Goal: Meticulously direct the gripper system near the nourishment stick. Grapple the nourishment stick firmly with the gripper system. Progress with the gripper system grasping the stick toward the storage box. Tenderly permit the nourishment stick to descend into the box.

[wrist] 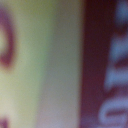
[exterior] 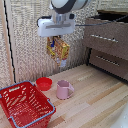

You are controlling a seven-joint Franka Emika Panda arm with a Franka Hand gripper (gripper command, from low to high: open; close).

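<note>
My white boxy gripper (exterior: 56, 39) hangs high over the wooden table, shut on the orange-yellow snack package (exterior: 59, 50), which dangles below the hand with its lower end pointing down. The fingers are mostly hidden behind the package's top. The red plastic basket (exterior: 15, 114) with a grey rim sits at the exterior view's lower left, well below and to the left of the package. The wrist view is filled by the package (wrist: 30, 60), a blurred yellow and dark red surface with white print, very close to the lens.
A pink mug (exterior: 63, 89) stands on the table below the package, with a small red bowl (exterior: 44, 83) just to its left. A brown drawer cabinet (exterior: 107, 42) stands at the exterior view's right. A woven screen forms the back wall.
</note>
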